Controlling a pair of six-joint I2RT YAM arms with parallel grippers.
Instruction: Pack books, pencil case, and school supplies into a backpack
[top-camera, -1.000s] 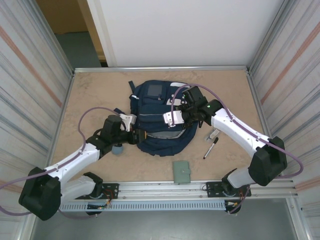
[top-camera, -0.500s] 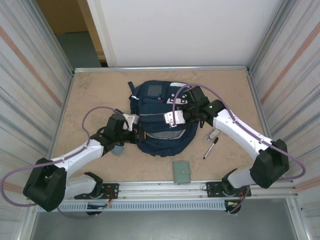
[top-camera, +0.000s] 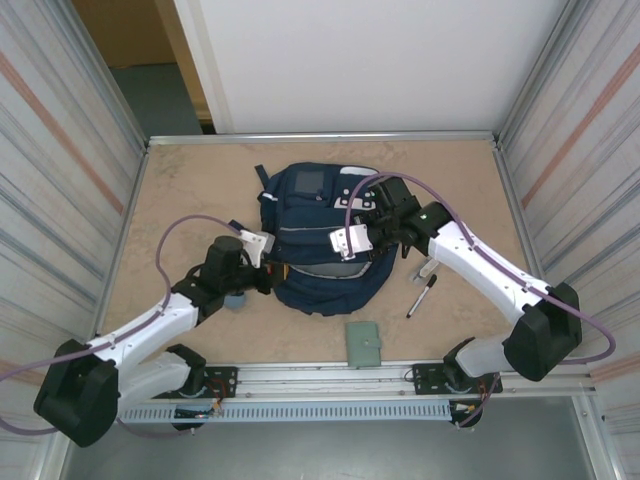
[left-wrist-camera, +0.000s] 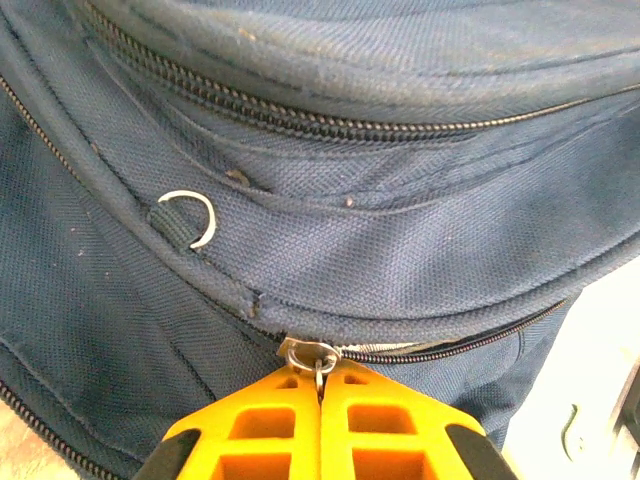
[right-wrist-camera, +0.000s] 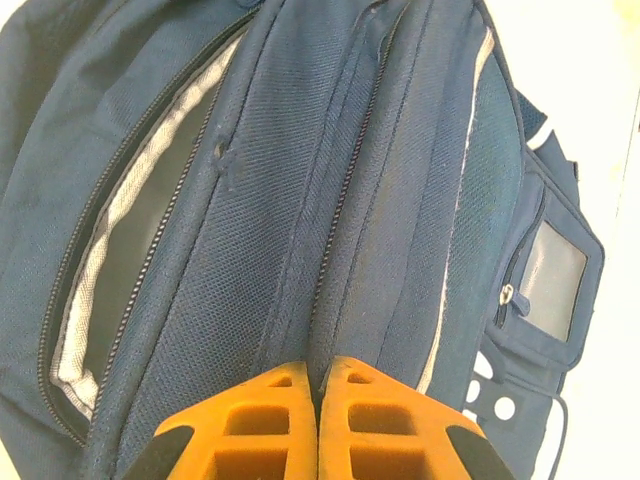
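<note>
The navy backpack (top-camera: 322, 235) lies flat in the middle of the table. At its near left edge my left gripper (top-camera: 272, 273) is shut on the metal ring of a zip pull (left-wrist-camera: 314, 354), its orange fingertips (left-wrist-camera: 280, 400) pressed together below the zip line. My right gripper (top-camera: 374, 236) is shut on a fold of the backpack's fabric (right-wrist-camera: 345, 300) beside a closed zip. A front pocket (right-wrist-camera: 120, 260) gapes open, showing grey lining. The slate-blue pencil case (top-camera: 235, 299) peeks out under my left arm. The books are out of view.
A black marker pen (top-camera: 421, 296) and a small clear packet (top-camera: 428, 268) lie right of the backpack. The grey-green booklet (top-camera: 364, 343) sits near the front rail. Corrugated walls stand on both sides of the table.
My left gripper has closed onto the zip pull ring and the left arm has shifted slightly. The right arm has drifted a little to the right, still gripping the fabric.
</note>
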